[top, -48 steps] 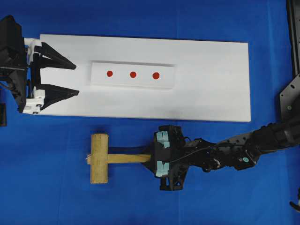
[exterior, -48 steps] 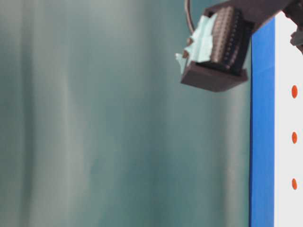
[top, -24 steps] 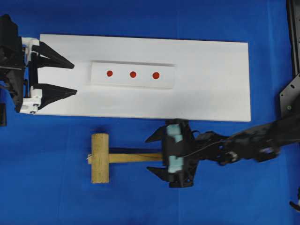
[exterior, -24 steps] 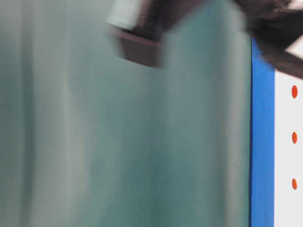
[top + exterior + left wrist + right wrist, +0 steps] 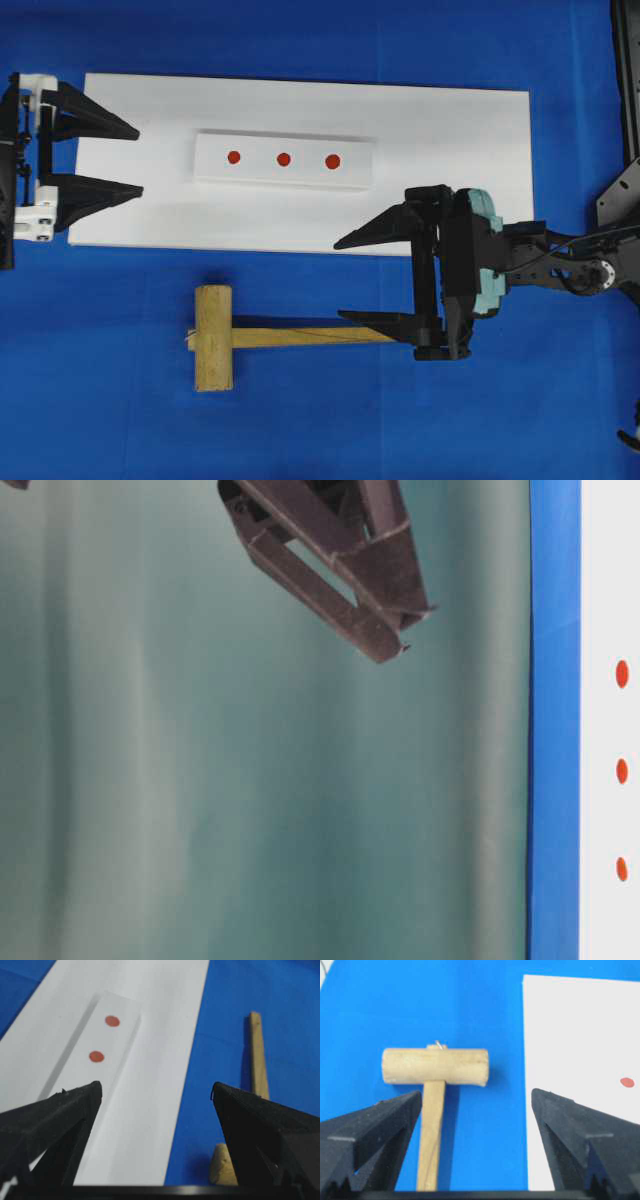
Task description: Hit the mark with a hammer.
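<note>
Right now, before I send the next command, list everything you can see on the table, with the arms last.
hammer: one, light wood, lying flat on the blue cloth below the white board, head to the left, handle pointing right.
white board: one, white, long, lying across the upper middle of the cloth.
dotted strip: one, white, lying on the board left of centre.
red dots: three, red, in a row along the strip.
blue cloth: one, blue, covering the table.
left gripper: one, black, open, at the board's left end, holding nothing.
right gripper: one, black, open, at the handle's right end, not gripping it.
</note>
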Controlling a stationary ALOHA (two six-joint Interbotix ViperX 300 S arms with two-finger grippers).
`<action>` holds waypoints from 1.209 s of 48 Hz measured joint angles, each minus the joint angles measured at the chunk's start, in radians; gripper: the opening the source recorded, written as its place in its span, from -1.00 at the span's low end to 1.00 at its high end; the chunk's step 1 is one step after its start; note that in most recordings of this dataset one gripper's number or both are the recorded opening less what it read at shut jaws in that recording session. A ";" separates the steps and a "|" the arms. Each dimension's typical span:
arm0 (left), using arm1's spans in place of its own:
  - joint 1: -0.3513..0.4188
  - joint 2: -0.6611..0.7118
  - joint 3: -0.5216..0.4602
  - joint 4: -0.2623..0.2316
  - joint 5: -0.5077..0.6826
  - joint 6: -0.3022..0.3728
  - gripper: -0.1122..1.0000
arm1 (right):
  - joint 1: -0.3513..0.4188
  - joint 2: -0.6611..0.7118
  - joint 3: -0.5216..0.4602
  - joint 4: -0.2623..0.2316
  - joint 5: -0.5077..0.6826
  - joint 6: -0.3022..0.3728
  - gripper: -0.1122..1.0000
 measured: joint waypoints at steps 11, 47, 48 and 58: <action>0.000 -0.032 0.005 -0.002 0.003 0.000 0.76 | -0.107 -0.008 0.006 0.000 0.003 -0.044 0.63; -0.002 -0.262 0.032 0.000 0.107 0.175 0.76 | -0.284 -0.534 0.244 -0.002 0.184 -0.153 0.62; -0.002 -0.273 0.034 0.000 0.112 0.179 0.76 | -0.284 -0.549 0.252 -0.002 0.189 -0.155 0.62; -0.002 -0.367 0.048 0.000 0.164 0.195 0.75 | -0.298 -0.698 0.334 -0.003 0.204 -0.176 0.62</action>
